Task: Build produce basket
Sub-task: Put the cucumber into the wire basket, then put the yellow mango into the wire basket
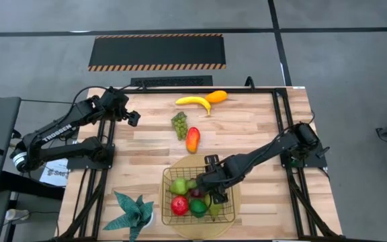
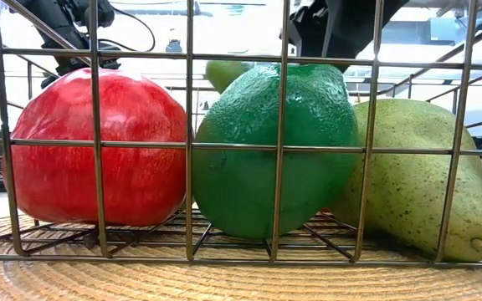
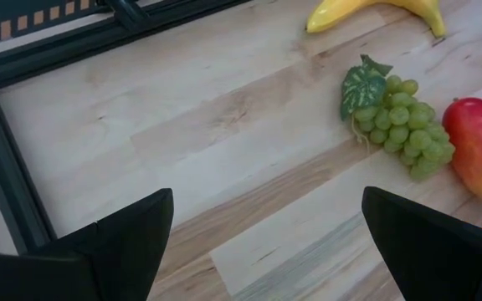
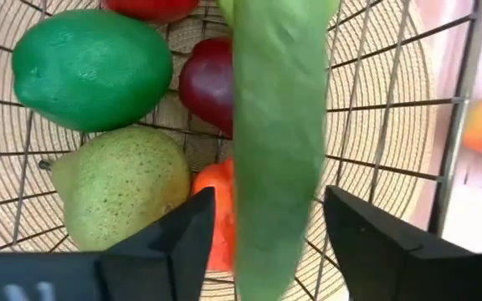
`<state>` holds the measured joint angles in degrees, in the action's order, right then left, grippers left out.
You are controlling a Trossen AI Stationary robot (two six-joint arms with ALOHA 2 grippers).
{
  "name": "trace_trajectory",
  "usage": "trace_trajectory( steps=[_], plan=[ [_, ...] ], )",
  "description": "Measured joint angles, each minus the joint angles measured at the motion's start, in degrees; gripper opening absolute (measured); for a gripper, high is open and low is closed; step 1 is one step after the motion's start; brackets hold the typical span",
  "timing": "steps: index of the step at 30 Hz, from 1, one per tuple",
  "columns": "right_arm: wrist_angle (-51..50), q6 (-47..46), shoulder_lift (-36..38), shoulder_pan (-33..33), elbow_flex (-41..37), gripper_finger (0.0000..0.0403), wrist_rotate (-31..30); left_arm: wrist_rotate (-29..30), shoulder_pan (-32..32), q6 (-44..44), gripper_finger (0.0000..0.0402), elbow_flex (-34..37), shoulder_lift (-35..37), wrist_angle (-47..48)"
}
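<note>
The dark wire basket (image 1: 168, 176) stands on a round tan mat near the table's front edge. It holds a red apple (image 1: 179, 205), a lime (image 1: 198, 207), a pear (image 1: 215, 208) and other fruit. My right gripper (image 1: 210, 181) is over the basket's right half, opening around a green cucumber (image 4: 274, 125). The cucumber points toward the table's left, above the fruit. My left gripper (image 1: 134, 119) is open and empty above the table's far left. A banana (image 1: 193, 101), green grapes (image 1: 179, 124) and a red-orange mango (image 1: 193, 139) lie on the table beyond the basket. My right gripper has the cucumber's near end (image 4: 266, 242) between its two fingers. The fingers slant down from the table's right and lie across the cucumber, not along it. The cucumber sticks out to the left of the fingers, clear above the pear (image 4: 120, 184) and lime (image 4: 90, 67).
An orange fruit (image 1: 217, 96) lies beside the banana at the far edge. A teal leafy plant (image 1: 133, 212) stands at the front left, next to the basket. A black frame rail (image 1: 277, 128) runs along the table's right side. Bare wood lies between the grapes and the left arm.
</note>
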<state>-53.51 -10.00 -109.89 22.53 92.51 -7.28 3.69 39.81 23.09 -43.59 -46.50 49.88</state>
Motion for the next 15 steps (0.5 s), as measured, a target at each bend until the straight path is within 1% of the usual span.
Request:
trace_trajectory(
  steps=[3, 5, 7, 11, 15],
  plan=[
    [-0.04, 0.00, 0.00, -0.18, 0.00, 0.0271, 0.29, -0.01, 0.00, 0.00, 0.0374, 0.00, 0.00, -0.01],
    [-0.03, 0.00, 0.00, -0.21, 0.15, 0.0280, 0.29, -0.01, 0.00, 0.00, 0.0374, 0.00, 0.00, 0.01],
    [-1.87, 0.71, 0.17, -0.59, 1.99, 0.0283, 0.10, -0.01, 0.00, -0.02, 0.0374, 0.00, 0.00, -0.01],
    [-3.48, 2.91, 3.93, -3.19, 6.86, 0.0285, -1.31, -0.01, 0.01, 0.00, 0.0374, 0.00, 0.00, -0.01],
    [-5.25, 5.96, 9.39, -8.50, 7.97, 0.0286, -6.16, 0.03, 0.02, 0.02, 0.0374, 0.00, -0.02, -0.01]
  ],
)
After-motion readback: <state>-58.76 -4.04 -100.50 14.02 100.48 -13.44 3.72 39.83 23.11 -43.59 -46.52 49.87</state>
